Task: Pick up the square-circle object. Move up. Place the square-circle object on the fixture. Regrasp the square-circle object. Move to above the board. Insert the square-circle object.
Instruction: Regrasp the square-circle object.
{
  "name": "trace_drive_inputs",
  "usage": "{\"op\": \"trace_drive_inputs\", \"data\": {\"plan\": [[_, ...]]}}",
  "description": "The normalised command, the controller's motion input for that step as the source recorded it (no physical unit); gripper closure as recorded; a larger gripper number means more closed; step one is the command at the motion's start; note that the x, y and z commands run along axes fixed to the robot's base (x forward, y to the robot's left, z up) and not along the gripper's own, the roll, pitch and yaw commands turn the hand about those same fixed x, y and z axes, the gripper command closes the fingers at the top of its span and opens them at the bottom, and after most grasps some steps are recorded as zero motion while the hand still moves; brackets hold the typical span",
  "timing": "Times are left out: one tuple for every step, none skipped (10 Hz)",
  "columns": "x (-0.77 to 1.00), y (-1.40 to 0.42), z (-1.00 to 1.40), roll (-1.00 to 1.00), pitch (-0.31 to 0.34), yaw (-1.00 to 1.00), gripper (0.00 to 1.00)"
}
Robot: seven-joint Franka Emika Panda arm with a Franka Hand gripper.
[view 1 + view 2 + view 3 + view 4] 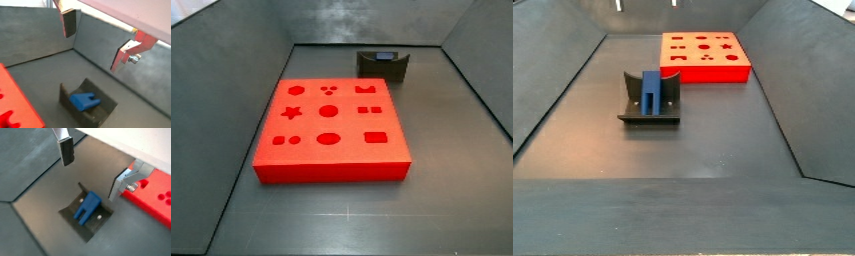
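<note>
The blue square-circle object rests in the notch of the dark fixture, leaning along it. My gripper hangs well above the fixture, open, with nothing between its silver fingers. In a side view only its fingertips show at the upper edge. The red board with its shaped holes lies flat on the floor beside the fixture.
Grey sloping walls enclose the dark floor on all sides. The fixture stands near one end wall, a short gap from the board's edge.
</note>
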Motion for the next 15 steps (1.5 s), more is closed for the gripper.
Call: {"op": "trace_drive_inputs", "data": {"plan": [[0.04, -0.03, 0.0, 1.0, 0.049, 0.06, 0.0], [0.05, -0.03, 0.0, 1.0, 0.061, 0.06, 0.0], [0.07, -0.03, -0.01, 1.0, 0.075, 0.07, 0.0], [0.08, -0.03, -0.01, 1.0, 0.099, 0.08, 0.0], [0.09, -0.04, -0.01, 1.0, 0.117, 0.1, 0.0], [0.09, -0.04, -0.01, 1.0, 0.142, 0.13, 0.0], [0.09, -0.04, -0.01, 1.0, 0.155, 0.16, 0.0], [0.09, -0.04, -0.02, 0.74, 0.133, 0.17, 0.0], [0.09, -0.04, -0.02, 0.55, 0.11, 0.18, 0.0], [0.09, -0.03, -0.01, 0.33, 0.078, 0.19, 0.0], [0.08, -0.03, 0.0, 0.25, 0.055, 0.19, 0.0], [0.03, 0.08, -1.0, 0.1, -0.046, 0.21, 0.0], [0.03, 0.07, -1.0, 0.09, -0.067, 0.2, 0.0], [0.05, 0.07, -1.0, 0.07, -0.115, 0.15, 0.0], [0.05, 0.07, -1.0, 0.07, -0.132, 0.12, 0.0]]}}
